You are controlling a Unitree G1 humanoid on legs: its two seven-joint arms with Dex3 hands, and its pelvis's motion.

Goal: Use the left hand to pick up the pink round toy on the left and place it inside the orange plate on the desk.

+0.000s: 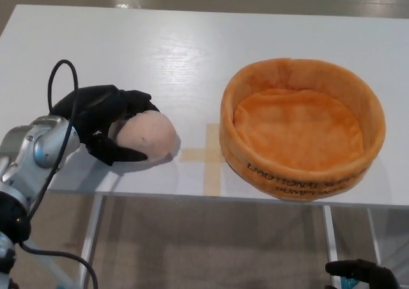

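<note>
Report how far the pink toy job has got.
Done: the left hand has reached the pink round toy and wrapped its fingers around it. In hand: the grasp; the toy still looks to be at the table surface, left of the tape cross. Left: lifting it, carrying it right and setting it inside the orange plate, which holds nothing yet. The right hand sits low, below the table edge.

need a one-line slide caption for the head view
Black left hand shut on the pink round toy on the white desk, left of the empty orange plush plate.
</note>
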